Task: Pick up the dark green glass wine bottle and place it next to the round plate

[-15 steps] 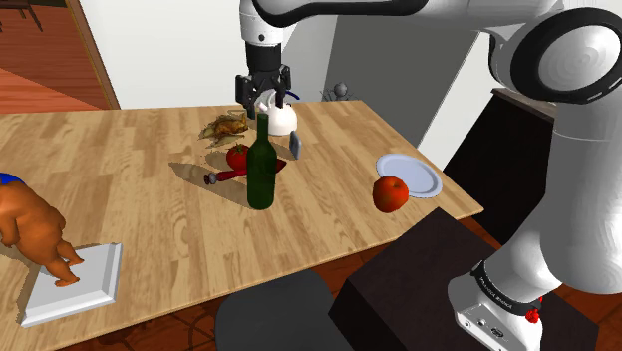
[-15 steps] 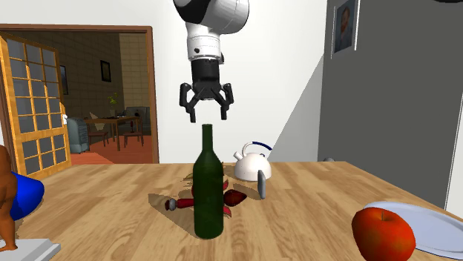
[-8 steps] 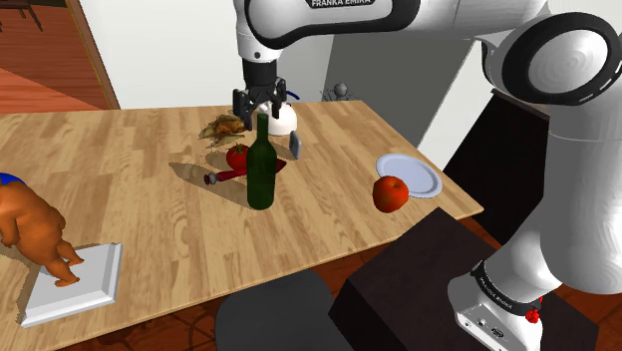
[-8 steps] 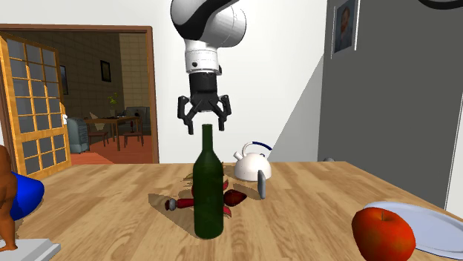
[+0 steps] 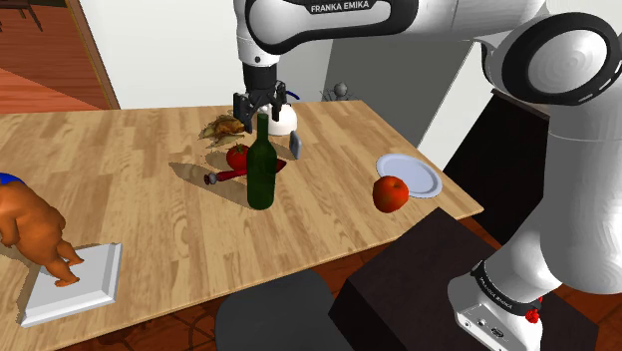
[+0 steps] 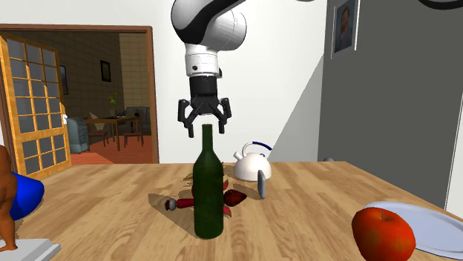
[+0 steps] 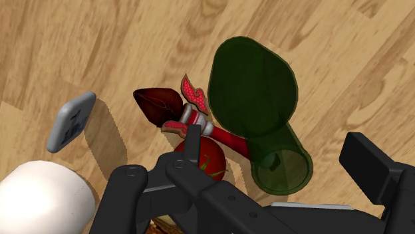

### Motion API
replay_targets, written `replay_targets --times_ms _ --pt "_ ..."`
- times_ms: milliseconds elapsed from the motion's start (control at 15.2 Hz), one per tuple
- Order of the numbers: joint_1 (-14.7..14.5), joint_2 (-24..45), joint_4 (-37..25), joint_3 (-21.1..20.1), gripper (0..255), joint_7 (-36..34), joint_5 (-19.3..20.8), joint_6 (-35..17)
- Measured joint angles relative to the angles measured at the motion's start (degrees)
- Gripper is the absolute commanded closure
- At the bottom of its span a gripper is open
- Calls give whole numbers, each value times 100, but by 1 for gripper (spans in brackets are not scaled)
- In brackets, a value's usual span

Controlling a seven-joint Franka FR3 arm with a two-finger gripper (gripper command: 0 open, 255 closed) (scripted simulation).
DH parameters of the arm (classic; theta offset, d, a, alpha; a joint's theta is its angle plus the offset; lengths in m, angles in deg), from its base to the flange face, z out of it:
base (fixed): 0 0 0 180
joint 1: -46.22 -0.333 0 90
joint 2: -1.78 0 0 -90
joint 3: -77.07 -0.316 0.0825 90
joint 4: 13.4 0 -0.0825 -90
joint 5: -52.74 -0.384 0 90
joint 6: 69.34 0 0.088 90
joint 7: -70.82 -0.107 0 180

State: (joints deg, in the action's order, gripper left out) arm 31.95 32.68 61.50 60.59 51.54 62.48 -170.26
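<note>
A dark green wine bottle (image 5: 261, 165) stands upright mid-table on the wooden top (image 5: 130, 209). My black gripper (image 5: 258, 110) hangs open just above the bottle's mouth, touching nothing. In the second exterior view the gripper (image 6: 204, 124) has its fingertips at the level of the top of the bottle (image 6: 208, 185). From the wrist, the bottle (image 7: 256, 93) is seen from above, its neck lying between the spread fingers (image 7: 193, 149). The round pale plate (image 5: 417, 172) lies near the table's edge on the shoulder view's right, with a red apple (image 5: 391, 192) at its rim.
Behind the bottle lie a tomato (image 5: 237, 157), a red-handled tool (image 7: 199, 123), a white kettle (image 5: 282, 118) and a grey slab (image 5: 296, 146). A brown lump (image 5: 224, 127) sits further back. An orange figure (image 5: 30, 229) stands on a white tray (image 5: 75, 284).
The gripper has come down, still open, from well above the bottle to just over its mouth. The bottle has not moved.
</note>
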Motion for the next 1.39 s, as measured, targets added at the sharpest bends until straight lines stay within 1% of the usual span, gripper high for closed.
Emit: replay_targets --times_ms 660,990,1386 --pt "0 0 -2 0 255 0 0 0" --pt "-28 -5 -294 -7 255 16 -9 297" --pt "-81 29 -823 -12 255 47 -8 787"
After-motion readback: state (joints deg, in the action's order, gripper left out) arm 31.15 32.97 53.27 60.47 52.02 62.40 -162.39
